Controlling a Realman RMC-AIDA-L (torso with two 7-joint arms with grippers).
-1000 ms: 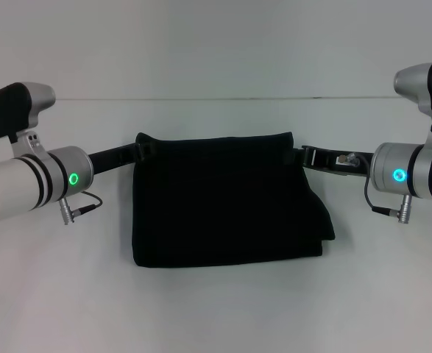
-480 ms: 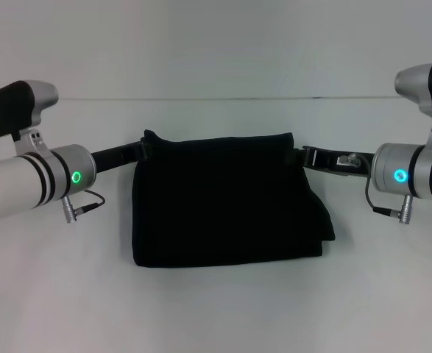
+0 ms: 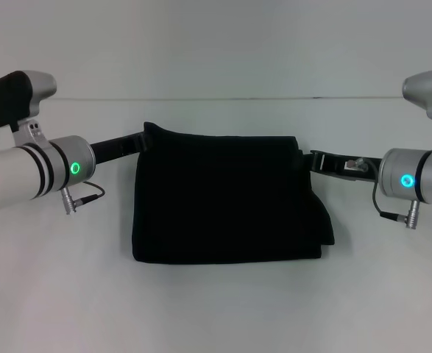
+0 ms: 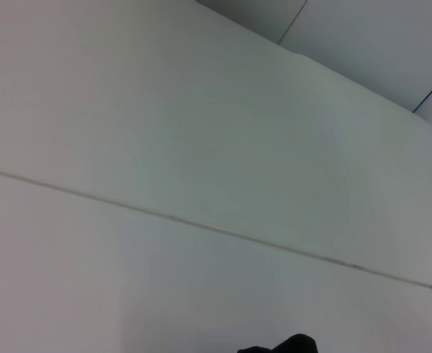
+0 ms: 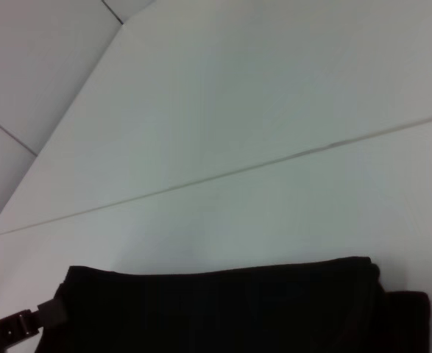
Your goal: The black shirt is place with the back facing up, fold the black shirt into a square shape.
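Note:
The black shirt [image 3: 223, 198] lies folded into a rough rectangle in the middle of the white table, with a looser flap sticking out at its near right. My left gripper [image 3: 146, 141] is shut on the far left corner, which is pulled up into a small peak. My right gripper [image 3: 305, 157] is at the far right corner and is shut on the cloth edge there. The right wrist view shows the shirt's far edge [image 5: 216, 309] and my left gripper [image 5: 32, 322] pinching its corner. In the left wrist view only a black tip of the shirt [image 4: 285, 344] shows.
The white table [image 3: 216, 309] stretches around the shirt on all sides. Its far edge meets a pale wall [image 3: 216, 44] behind. Both forearms reach in from the sides at the level of the shirt's far edge.
The right gripper has shifted a little to the right. The shirt's far edge stayed about where it was, and its far left corner has risen into a peak.

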